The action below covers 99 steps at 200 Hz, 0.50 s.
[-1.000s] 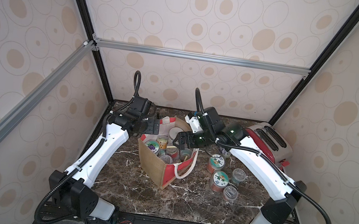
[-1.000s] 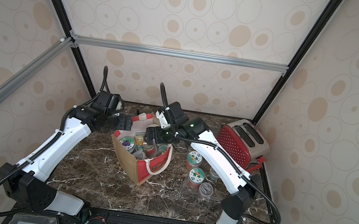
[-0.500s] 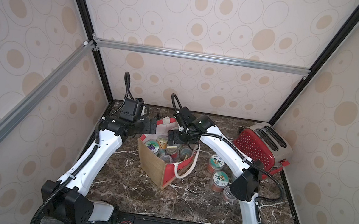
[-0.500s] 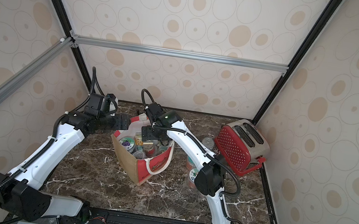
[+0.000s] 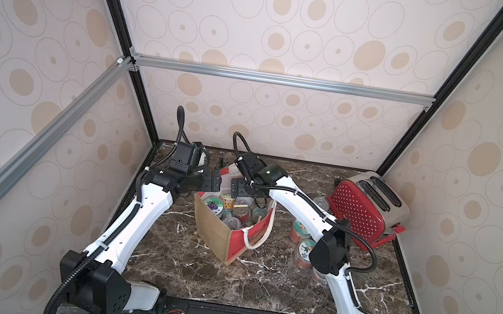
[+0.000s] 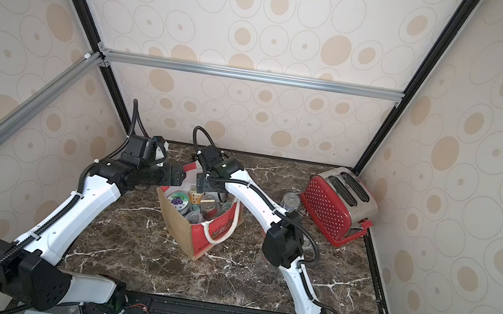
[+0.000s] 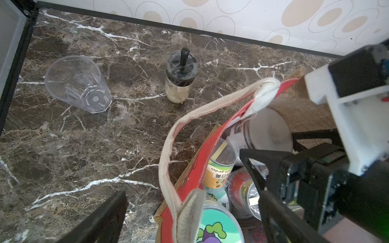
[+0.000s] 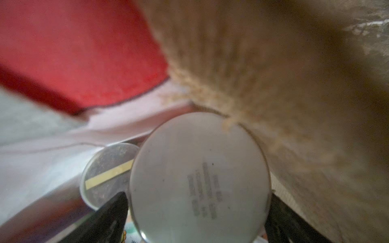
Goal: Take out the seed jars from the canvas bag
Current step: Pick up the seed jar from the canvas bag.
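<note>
The canvas bag, holding seed jars, stands left of the toaster.

I can read "garden" on the orange label of one jar. The small print on the white lid is too blurred to read.
</note>
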### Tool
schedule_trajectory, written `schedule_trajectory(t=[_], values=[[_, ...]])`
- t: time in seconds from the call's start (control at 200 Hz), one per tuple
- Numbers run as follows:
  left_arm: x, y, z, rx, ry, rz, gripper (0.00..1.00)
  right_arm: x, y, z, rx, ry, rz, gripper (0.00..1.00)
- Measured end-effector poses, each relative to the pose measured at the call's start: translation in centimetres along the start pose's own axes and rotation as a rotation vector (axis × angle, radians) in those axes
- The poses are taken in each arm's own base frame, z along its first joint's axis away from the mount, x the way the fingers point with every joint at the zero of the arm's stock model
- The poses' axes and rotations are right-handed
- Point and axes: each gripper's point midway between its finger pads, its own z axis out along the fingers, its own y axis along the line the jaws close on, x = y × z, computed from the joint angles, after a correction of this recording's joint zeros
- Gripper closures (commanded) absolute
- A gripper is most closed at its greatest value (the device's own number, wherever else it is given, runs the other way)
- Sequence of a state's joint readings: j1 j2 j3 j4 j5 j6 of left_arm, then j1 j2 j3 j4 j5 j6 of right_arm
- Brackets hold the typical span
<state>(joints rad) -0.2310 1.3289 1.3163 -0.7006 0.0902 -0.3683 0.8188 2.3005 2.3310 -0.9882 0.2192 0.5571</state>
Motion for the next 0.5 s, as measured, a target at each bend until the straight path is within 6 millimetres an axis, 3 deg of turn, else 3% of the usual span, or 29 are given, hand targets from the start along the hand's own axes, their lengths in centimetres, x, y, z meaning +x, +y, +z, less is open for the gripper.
schedule_trajectory(t=[0.175, 0.425, 0.495], values=[[0.0, -0.08, -0.19, 0.006, -0.006, 0.002, 0.02, -0.65, 0.19, 0.55, 0.003, -0.028, 0.004, 0.05], [-0.1, -0.13, -0.59, 0.01, -0.014, 0.009, 0.02, -0.99, 0.48, 0.67, -0.009, -0.04, 0.002, 0.27], [-0.03, -0.11, -0.71, 0.009, -0.013, 0.011, 0.02, -0.98, 0.52, 0.67, -0.011, -0.039, -0.003, 0.29]])
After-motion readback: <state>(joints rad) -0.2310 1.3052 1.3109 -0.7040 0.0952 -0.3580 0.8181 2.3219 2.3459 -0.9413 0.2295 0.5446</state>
